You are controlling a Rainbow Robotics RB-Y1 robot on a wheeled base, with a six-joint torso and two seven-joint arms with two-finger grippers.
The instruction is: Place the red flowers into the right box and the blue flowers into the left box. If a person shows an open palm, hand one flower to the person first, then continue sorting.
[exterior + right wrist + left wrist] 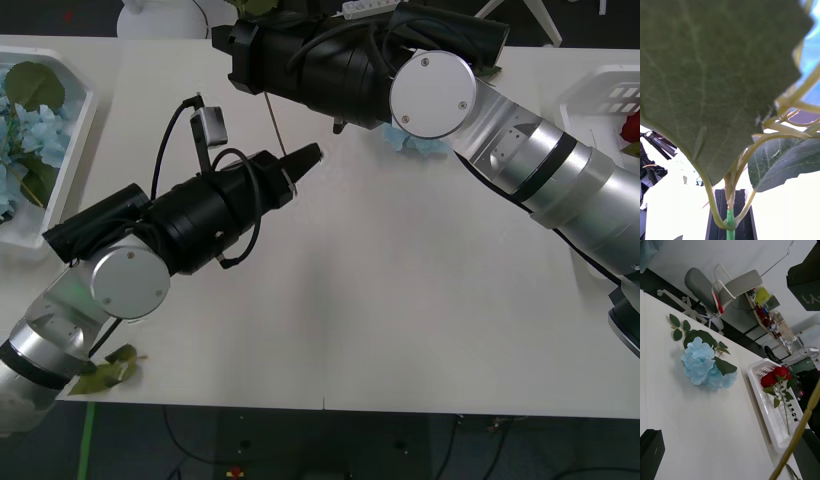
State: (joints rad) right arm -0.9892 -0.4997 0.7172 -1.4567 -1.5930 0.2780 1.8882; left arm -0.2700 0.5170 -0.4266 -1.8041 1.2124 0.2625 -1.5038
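Red flowers (774, 375) lie in the right box (763, 399).

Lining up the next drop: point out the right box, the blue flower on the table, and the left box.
right box (759, 369), left wrist view, near rim.
blue flower (702, 363), left wrist view, petals of its head.
left box (72, 140), front view, right rim.

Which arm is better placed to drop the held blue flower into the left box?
Right. The right gripper is shut on the blue flower at its stem and reaches across the table's far side toward the left box. The left gripper is open and empty at mid-table.
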